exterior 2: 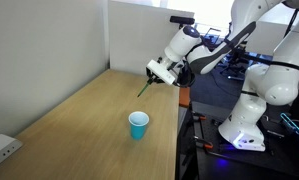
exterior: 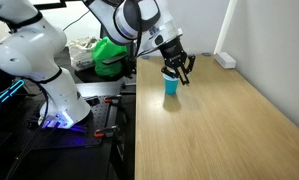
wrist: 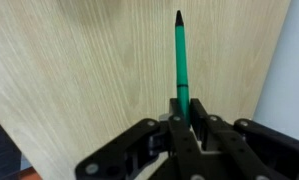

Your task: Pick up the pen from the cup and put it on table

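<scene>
Wood-grain counter (exterior 2: 79, 120) ran pale tan beside a white wall (exterior: 264, 40), with a grey partition (exterior 2: 139, 35) at one end. Above it the end effector (wrist: 186, 112) pinched the green pen (wrist: 180, 60), held clear of the upright light-blue cup (exterior 2: 138, 125) on the counter.

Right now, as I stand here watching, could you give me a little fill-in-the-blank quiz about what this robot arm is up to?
1. The jaws are shut on a thin ____ pen, held in the air and clear of the cup.
2. The cup is light ____ in colour.
3. The cup is not tipped over: it stands ____ on the wood-grain table.

Missing words: green; blue; upright.
</scene>
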You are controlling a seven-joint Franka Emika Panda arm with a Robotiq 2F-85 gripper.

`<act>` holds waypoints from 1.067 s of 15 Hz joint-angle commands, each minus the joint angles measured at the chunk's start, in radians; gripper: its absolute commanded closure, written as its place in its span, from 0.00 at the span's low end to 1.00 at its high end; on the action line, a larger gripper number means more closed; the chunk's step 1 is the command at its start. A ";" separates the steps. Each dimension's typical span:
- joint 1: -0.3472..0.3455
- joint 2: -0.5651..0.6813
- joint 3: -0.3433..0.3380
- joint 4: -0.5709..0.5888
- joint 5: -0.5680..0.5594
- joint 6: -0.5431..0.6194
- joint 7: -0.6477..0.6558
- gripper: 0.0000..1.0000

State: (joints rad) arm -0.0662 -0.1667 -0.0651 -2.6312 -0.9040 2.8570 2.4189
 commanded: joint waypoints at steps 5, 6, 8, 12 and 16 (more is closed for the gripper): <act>-0.011 0.196 -0.103 0.069 0.133 0.239 -0.161 0.96; -0.012 0.230 -0.109 0.075 0.174 0.282 -0.201 0.96; -0.023 0.293 -0.098 0.079 0.268 0.360 -0.281 0.96; -0.064 0.401 -0.010 0.072 0.523 0.466 -0.487 0.96; -0.318 0.457 0.225 0.128 0.395 0.444 -0.419 0.58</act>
State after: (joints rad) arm -0.2471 0.2507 0.0410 -2.5439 -0.4843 3.2827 2.0177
